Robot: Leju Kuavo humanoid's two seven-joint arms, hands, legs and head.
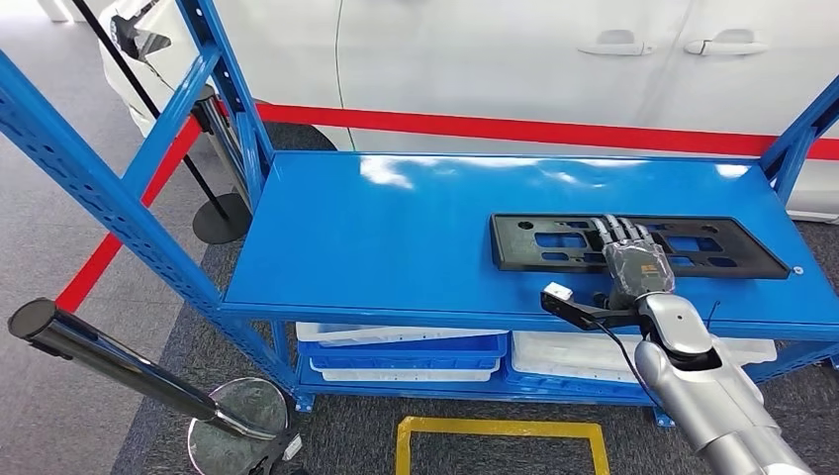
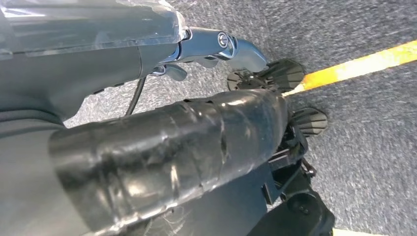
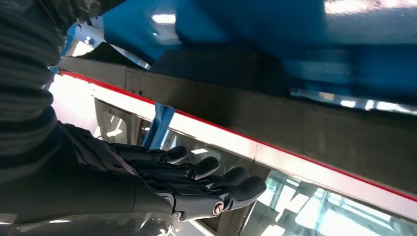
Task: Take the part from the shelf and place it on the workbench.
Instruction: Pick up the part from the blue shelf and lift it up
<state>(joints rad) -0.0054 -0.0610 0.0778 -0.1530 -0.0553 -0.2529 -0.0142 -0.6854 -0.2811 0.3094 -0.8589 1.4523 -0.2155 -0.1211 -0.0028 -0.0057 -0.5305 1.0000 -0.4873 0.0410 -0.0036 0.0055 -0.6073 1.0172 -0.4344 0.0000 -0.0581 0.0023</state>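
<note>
Right hand [image 1: 633,255] lies flat w/ fingers spread on black part [image 1: 554,242] nr shelf [image 1: 396,228] front edge, holding nothing. Best to curl fingers thru a slot & get thumb under front rim before lifting, I reckon; left hand [image 2: 162,162] state can't tell

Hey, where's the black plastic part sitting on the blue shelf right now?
In the head view, the black part lies flat on the right half of the blue shelf, near its front edge, with the right hand reaching over its middle.

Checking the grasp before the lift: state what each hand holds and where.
The right hand lies with fingers extended over the flat black plastic plate on the blue metal shelf, not visibly closed around it. The left hand's hold cannot be told.
</note>
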